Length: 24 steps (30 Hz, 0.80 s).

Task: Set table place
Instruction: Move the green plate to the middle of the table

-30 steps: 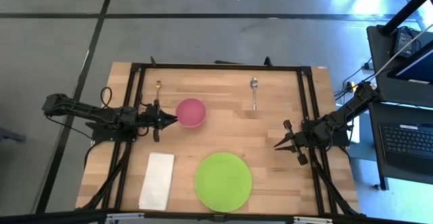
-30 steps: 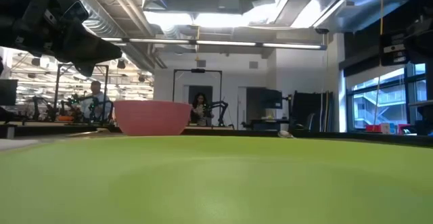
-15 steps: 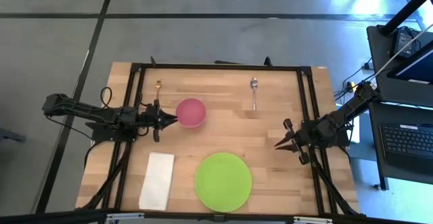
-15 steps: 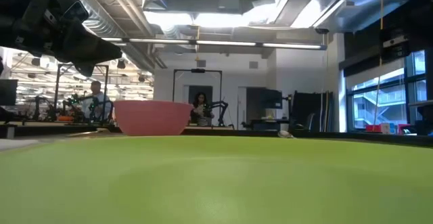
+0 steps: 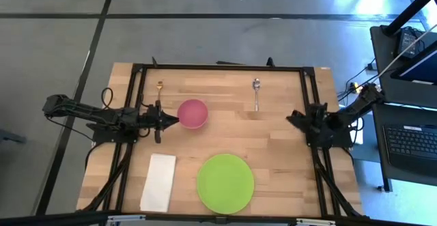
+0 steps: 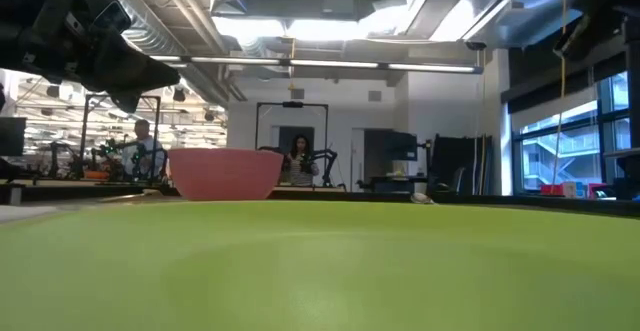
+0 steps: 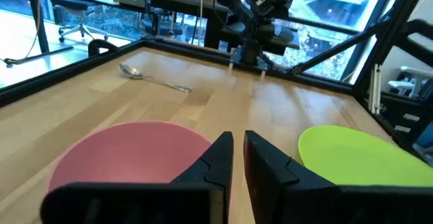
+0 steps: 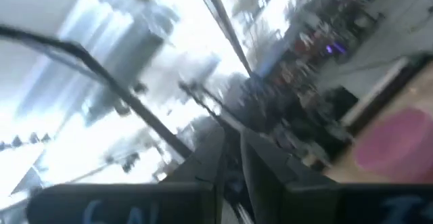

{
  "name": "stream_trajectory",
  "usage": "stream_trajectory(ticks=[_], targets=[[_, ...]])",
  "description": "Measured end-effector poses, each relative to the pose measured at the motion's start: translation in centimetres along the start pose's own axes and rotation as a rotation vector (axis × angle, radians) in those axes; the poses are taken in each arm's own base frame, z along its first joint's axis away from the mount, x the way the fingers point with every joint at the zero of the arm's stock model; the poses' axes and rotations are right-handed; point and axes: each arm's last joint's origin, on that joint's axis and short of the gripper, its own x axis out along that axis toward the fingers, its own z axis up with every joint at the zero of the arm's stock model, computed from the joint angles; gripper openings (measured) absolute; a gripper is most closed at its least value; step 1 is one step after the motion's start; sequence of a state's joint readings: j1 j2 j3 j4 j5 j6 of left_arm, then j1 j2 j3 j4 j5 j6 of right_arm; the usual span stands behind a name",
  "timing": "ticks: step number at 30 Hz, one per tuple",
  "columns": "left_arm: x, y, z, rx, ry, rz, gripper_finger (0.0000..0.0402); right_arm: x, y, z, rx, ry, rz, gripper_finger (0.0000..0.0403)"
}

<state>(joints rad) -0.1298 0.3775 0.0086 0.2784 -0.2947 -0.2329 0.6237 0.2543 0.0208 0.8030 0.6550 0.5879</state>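
The lime-green plate (image 5: 225,183) lies near the table's (image 5: 273,138) near edge, and the pink bowl (image 5: 192,113) stands at the left of centre. The silver spoon (image 5: 256,93) and the gold-tipped utensil (image 5: 160,89) lie near the far edge. My left gripper (image 5: 176,120) is shut and hovers well above the bowl's left rim (image 7: 135,139), touching nothing. My right gripper (image 5: 289,119) is slightly open and empty, raised over the table's right side. Its blurred wrist view looks across at the bowl (image 8: 399,143).
A white folded napkin (image 5: 158,181) lies at the near left, beside the plate. The black frame rails (image 5: 308,96) run along the table's sides and far edge. Bare wood lies between the bowl, the plate and my right gripper. People sit in the room beyond (image 6: 296,161).
My right gripper has gone toward the table's far edge and risen, turning and tipping as it went, and it now shows at the top right of the low view. The bowl, plate and utensils lie as before.
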Motion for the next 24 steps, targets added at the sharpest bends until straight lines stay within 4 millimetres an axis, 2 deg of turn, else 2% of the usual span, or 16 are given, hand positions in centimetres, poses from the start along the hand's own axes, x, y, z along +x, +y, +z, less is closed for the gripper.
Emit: stream_trajectory(ticks=[3, 9, 14, 19, 24], targets=[[0.0, -0.1, 0.5, -0.019, -0.050, -0.010, 0.0024, 0.0, 0.3, 0.9, -0.030, -0.095, 0.007, 0.0053], [-0.1, -0.3, 1.4, -0.184, -0.142, -0.044, 0.0017, 0.0, 0.6, 1.8, -0.090, -0.186, 0.023, 0.0053], [-0.1, -0.4, 1.6, -0.414, -0.147, -0.068, 0.0011, 0.0, 0.6, 1.9, -0.059, -0.189, 0.026, 0.0053], [-0.4, -0.2, 2.8, -0.761, -0.313, -0.048, 0.0006, 0.0, 0.7, 2.1, -0.095, -0.211, 0.021, 0.0053], [-0.7, -0.2, 3.5, -0.822, -0.390, -0.070, 0.0001, -0.1, 0.8, 2.3, -0.169, -0.229, 0.020, 0.0053]])
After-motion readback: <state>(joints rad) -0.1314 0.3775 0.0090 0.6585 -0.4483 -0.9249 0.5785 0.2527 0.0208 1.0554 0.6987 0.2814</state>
